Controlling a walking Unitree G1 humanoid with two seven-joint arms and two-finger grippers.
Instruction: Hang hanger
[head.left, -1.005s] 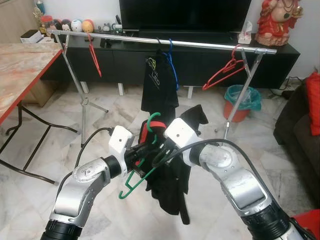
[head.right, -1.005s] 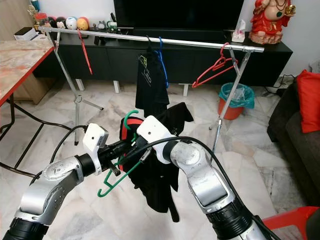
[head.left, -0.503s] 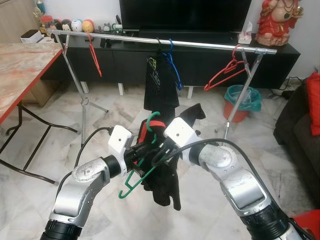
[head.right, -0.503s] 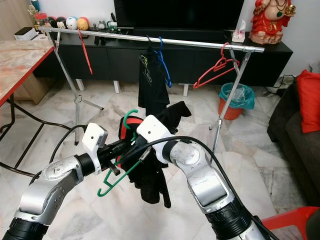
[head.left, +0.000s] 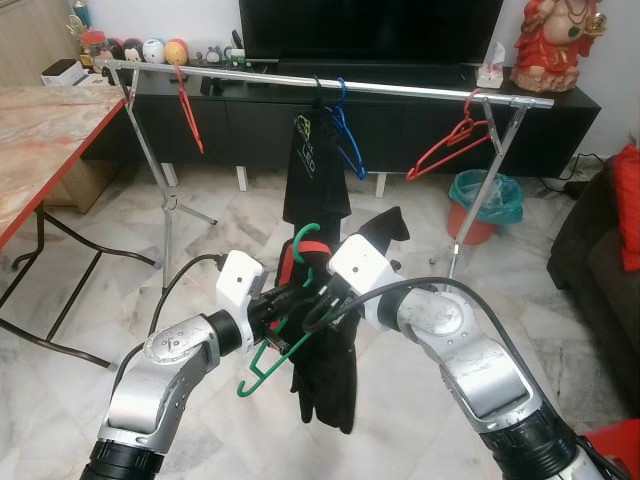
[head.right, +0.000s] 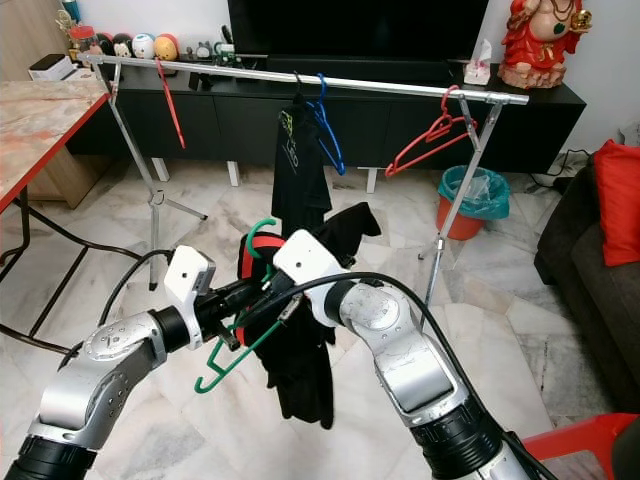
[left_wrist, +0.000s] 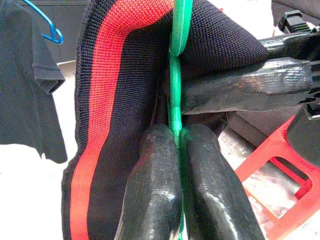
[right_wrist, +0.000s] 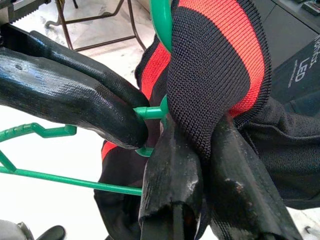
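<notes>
A green plastic hanger is in front of my chest, its hook pointing up. My left gripper is shut on the hanger's neck; the left wrist view has both fingers pinching the green bar. A black knit garment with a red-banded collar is draped over the hanger and hangs below it. My right gripper is shut on the collar, with the fingers clamping the knit fabric right beside the left gripper's fingers. The silver clothes rail stands further ahead.
On the rail hang a red hanger, a black T-shirt, a blue hanger and another red hanger. A marble-topped table is at the left, a lined bin and dark sofa at the right.
The garment's loose lower part has swung and shifted under the hanger. The T-shirt on the rail sways slightly. Both grippers hold about where they were.
</notes>
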